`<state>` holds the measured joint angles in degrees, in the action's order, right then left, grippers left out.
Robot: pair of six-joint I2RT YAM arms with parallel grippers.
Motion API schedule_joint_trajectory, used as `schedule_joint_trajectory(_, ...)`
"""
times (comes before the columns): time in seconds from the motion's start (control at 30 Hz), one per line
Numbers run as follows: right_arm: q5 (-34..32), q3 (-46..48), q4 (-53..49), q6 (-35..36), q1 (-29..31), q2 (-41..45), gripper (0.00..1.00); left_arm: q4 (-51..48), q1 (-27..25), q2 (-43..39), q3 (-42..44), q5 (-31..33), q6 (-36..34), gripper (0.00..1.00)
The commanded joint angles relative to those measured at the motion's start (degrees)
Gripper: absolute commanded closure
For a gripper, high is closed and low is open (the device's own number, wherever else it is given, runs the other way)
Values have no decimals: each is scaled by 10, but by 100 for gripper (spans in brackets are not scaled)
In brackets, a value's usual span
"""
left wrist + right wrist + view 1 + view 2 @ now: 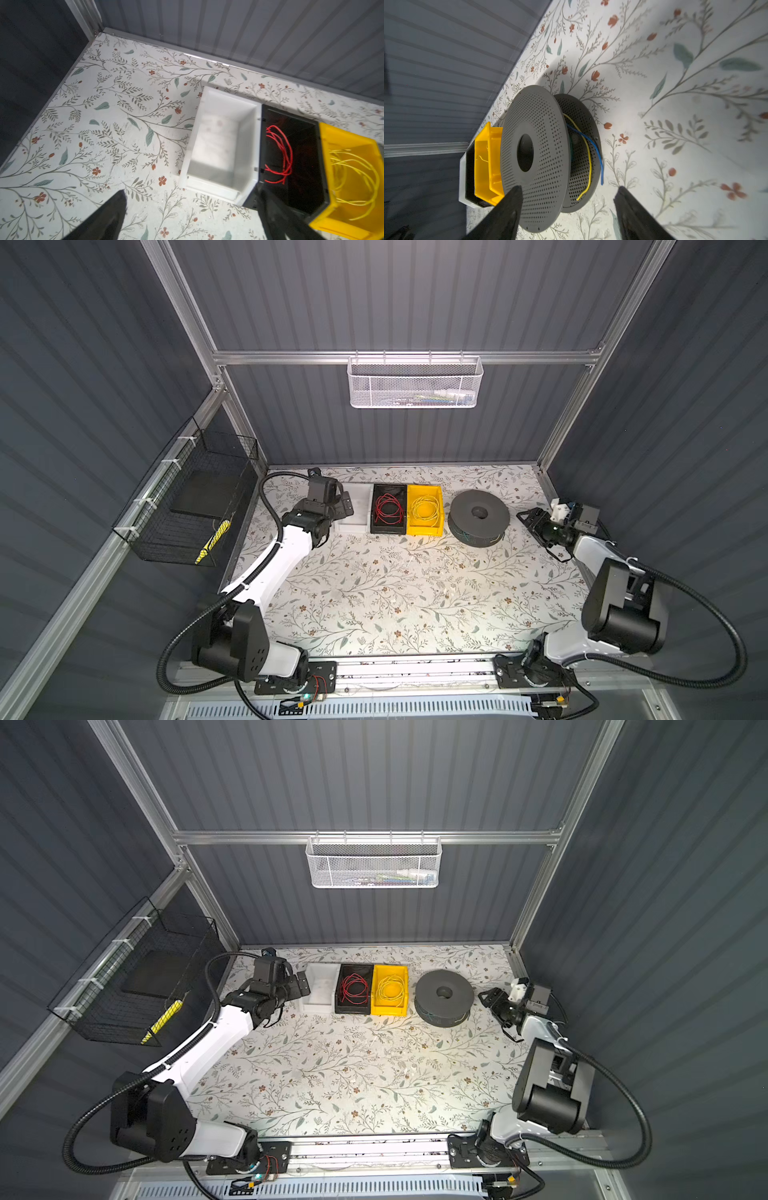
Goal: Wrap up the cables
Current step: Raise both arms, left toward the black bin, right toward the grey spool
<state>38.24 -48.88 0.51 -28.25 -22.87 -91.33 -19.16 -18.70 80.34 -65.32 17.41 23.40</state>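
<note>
In both top views the red cable (388,509) (354,989) lies in loose loops inside the black bin (375,526), near the middle of the frame. The yellow cable (426,510) lies in the yellow bin (424,531) just beside it. The left gripper (192,192) has its fingers wide apart and empty, by the white bin (220,104). The right gripper (569,188) is also apart and holds nothing, near the grey spool (537,124).

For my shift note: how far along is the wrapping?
Looks done: a blue wire and a yellow wire on the perforated grey spool. In hand: nothing; left gripper and right gripper open. Remaining: red cable coiled in black bin, yellow cable in yellow bin.
</note>
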Motion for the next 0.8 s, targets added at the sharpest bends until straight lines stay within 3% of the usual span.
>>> schedule_joint_trajectory(0.0, 85, -7, 103, -60, 10, -55, 33, 10, 2, -11, 3, -47, 16, 1)
schedule_joint_trajectory(0.2, 85, -46, 111, -59, 47, -120, 36, -9, 2, 2, -15, -45, 9, 0)
schedule_joint_trajectory(0.3, 92, -47, 139, -76, 50, -145, 42, -10, 2, 11, -26, -49, 6, 0)
schedule_joint_trajectory(0.77, 120, -35, 219, -120, 50, -172, 93, -16, 2, 37, -37, -64, 13, 1)
